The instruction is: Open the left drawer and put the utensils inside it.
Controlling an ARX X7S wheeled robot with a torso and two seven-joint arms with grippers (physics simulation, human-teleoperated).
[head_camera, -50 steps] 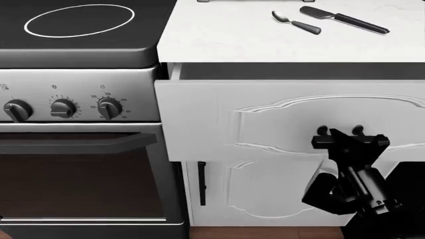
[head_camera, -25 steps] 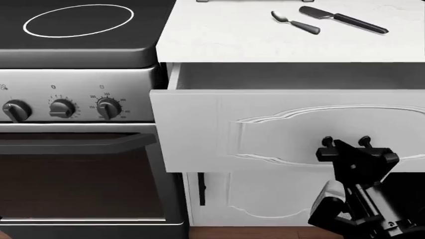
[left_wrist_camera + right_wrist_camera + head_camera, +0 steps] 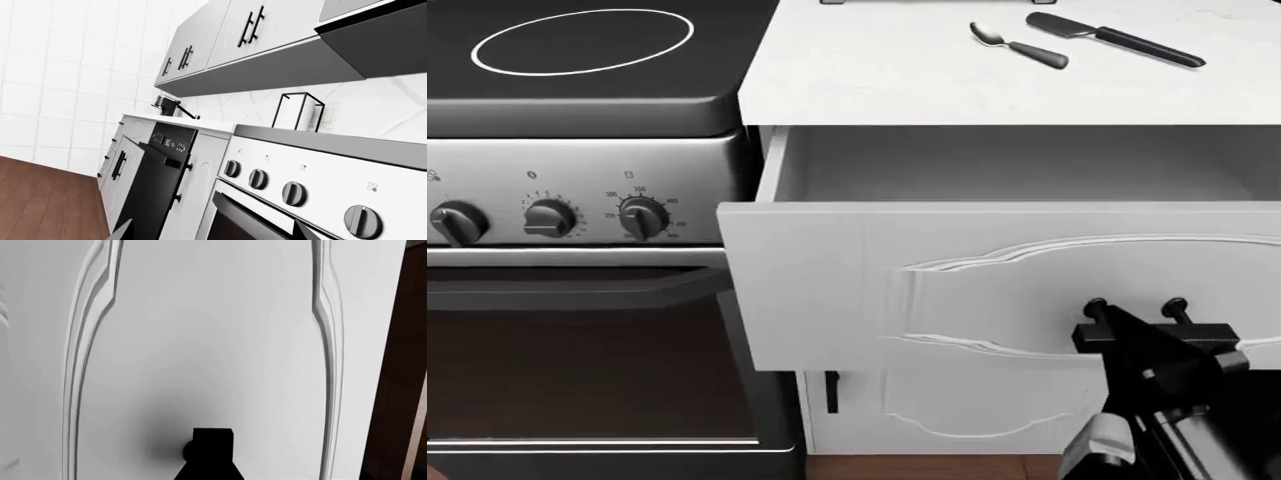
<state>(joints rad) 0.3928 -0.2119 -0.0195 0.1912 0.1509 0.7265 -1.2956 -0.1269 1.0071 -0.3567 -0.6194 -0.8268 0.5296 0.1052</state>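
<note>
The drawer (image 3: 827,290) stands partly pulled out, its plain white inside (image 3: 1001,165) showing under the worktop. My right gripper (image 3: 1137,325) is shut on the drawer's black handle (image 3: 1174,306). In the right wrist view the moulded front panel (image 3: 213,340) fills the frame, and the right gripper (image 3: 212,452) shows as a black shape against it. The utensils lie on the counter behind: a small spoon (image 3: 1018,44) and, beside it, a black-handled spatula (image 3: 1114,38). My left gripper (image 3: 213,235) is open and empty, only its fingertips (image 3: 123,232) showing, away from the drawer beside the oven front.
A stove with a black cooktop (image 3: 587,60), knobs (image 3: 550,216) and an oven door handle (image 3: 574,290) stands left of the drawer. Below the drawer is a cabinet door with a vertical bar handle (image 3: 830,390). The left wrist view shows a dishwasher (image 3: 157,175) and upper cabinets (image 3: 220,35).
The drawer has slid further out toward me, with my right gripper moving back and down on its handle. More of the white inside shows now.
</note>
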